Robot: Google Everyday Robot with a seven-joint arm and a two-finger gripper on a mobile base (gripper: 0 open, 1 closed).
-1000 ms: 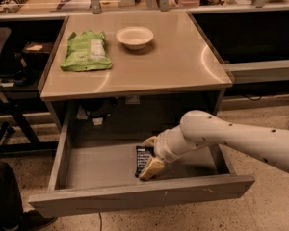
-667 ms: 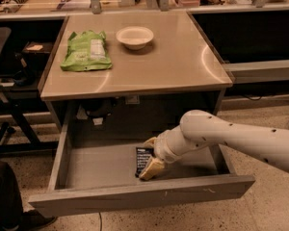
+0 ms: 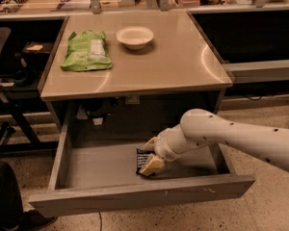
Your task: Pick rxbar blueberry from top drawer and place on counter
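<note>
Nearest me is the flat front panel of the top drawer (image 3: 135,196), pulled fully out, so the opening step is done. Just behind it the gripper (image 3: 149,154) is down inside the drawer at the right of centre, reaching in from the right on the white arm (image 3: 231,138). It sits right at the rxbar blueberry (image 3: 141,158). The jaws are already pinching the bar.

The bar lies on the grey drawer floor and looks not yet lifted. I see only a small dark wrapper with faint pale print, partly covered by the gripper. I judge the task about halfway: the lift and the placing are left.

Above and beyond, the counter (image 3: 173,57) carries a green crinkly bag (image 3: 85,51) and a white bowl (image 3: 135,36), with bare top to their right.
</note>
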